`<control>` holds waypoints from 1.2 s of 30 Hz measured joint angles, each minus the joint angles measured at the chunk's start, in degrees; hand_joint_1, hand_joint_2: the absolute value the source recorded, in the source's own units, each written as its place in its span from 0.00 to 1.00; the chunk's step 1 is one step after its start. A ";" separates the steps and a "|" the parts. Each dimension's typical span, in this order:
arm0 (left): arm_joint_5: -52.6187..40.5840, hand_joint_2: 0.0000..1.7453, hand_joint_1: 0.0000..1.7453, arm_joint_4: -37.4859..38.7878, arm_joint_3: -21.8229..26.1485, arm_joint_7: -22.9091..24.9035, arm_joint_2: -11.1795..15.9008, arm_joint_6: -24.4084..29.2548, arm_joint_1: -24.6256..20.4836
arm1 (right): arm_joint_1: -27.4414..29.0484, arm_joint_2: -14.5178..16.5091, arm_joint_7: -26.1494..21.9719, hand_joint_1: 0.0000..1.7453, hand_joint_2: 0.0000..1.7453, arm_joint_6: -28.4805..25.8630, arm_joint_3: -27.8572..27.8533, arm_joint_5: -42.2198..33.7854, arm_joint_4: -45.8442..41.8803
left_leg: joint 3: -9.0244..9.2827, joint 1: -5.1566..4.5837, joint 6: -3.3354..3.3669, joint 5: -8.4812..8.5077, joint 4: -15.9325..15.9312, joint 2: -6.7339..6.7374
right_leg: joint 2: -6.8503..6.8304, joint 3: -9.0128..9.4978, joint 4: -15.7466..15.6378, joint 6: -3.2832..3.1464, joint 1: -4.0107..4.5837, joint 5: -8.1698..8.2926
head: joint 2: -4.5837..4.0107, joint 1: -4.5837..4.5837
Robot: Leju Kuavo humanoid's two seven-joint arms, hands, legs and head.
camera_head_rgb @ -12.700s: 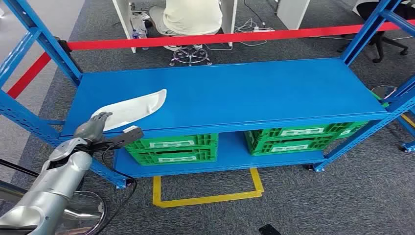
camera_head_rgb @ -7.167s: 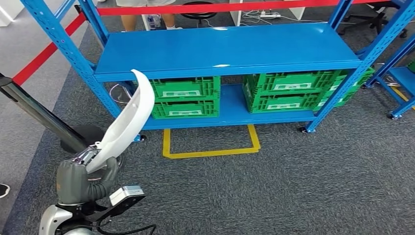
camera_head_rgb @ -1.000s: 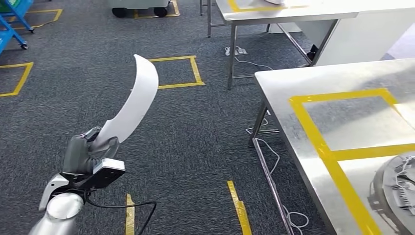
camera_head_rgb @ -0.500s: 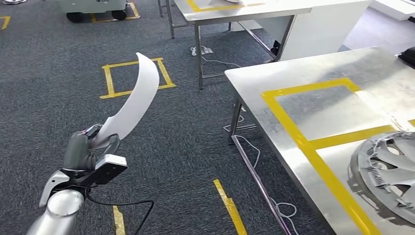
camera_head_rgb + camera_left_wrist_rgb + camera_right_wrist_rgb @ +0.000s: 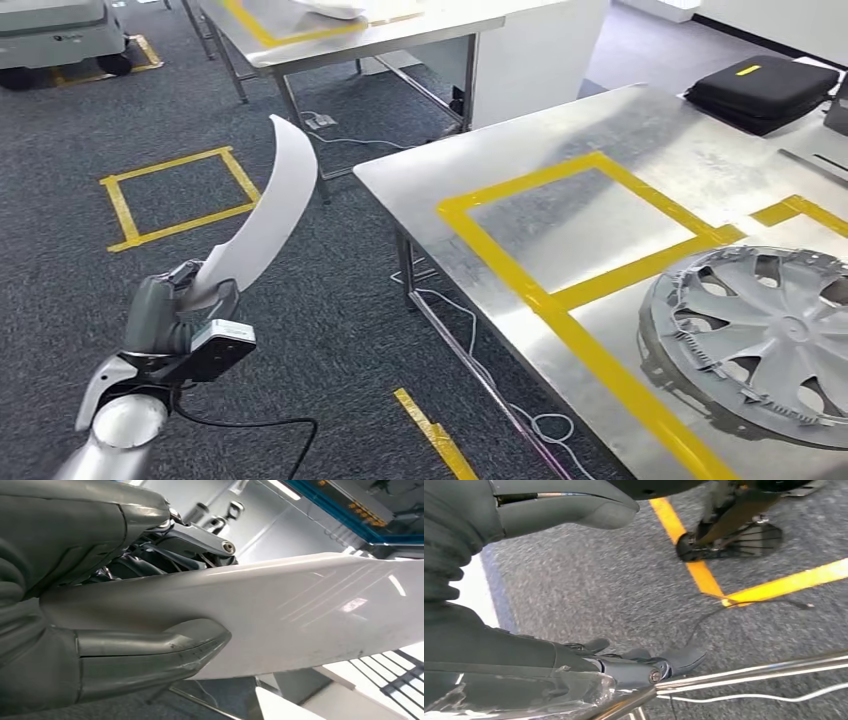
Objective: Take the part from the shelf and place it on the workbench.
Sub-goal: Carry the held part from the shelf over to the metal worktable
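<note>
Part: the long, curved, glossy white plastic panel (image 5: 268, 215) is clasped at its lower end by the left hand (image 5: 170, 315); from the fingers it rises and bends to a pointed tip, held over the dark grey carpet (image 5: 330, 310) and touching nothing else.

Left hand: closed around the panel. The left wrist view has the thick grey thumb (image 5: 150, 655) pressed on one face and the darker fingers (image 5: 200, 535) behind the other.

Right hand: the right hand (image 5: 589, 585) hangs low over carpet and yellow floor tape (image 5: 704, 575), with a thumb and dark fingertips set apart and nothing visible between them; I judge it released and empty.

Workbench: the bare-metal workbench with yellow tape rectangles (image 5: 560, 215) lies well apart from the left fingers, off toward the robot's right. A silver plastic wheel cover (image 5: 760, 335) lies in one taped bay, and a black zipped case (image 5: 765, 90) sits at the far edge.

Progress: the panel is off the shelf and carried into sight of the bench, so the pick looks done. What is left, as I judge it, is closing on the bench, swinging the panel over the steel, probably the bare taped rectangle, laying it down and letting go.

Views: the head view gives the panel's whole sweep and the bench layout; the left wrist view gives the grip itself, thumb against the glossy face. The right wrist view adds a steel rail (image 5: 749, 672) and a white cable (image 5: 749, 696) just beside the right fingers.
</note>
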 joint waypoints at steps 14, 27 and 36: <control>-0.20 1.00 1.00 -0.05 0.25 0.07 -0.28 0.73 0.13 | 0.18 -0.07 0.15 0.00 1.00 0.13 -0.24 0.39 0.02 | 12.39 -0.42 2.36 -10.00 -3.83 5.92 | -7.95 -14.00 8.15 1.55 0.41 2.86 | 0.01 0.59; -1.85 1.00 1.00 -0.02 0.31 0.02 -0.14 1.92 -0.04 | -0.32 -0.13 0.30 0.00 1.00 0.16 -0.26 0.88 0.02 | 1.78 -0.29 -0.38 -15.28 9.70 3.28 | -2.40 -9.09 1.71 -0.89 0.29 7.09 | 0.01 0.53; -2.34 1.00 1.00 -0.02 0.18 -0.06 0.16 2.11 -0.40 | 0.02 0.07 0.31 0.00 1.00 0.17 -0.30 1.19 0.02 | 3.76 -0.13 2.33 -3.69 -2.90 0.42 | 0.37 -9.80 2.98 2.18 -0.20 5.73 | 0.01 0.79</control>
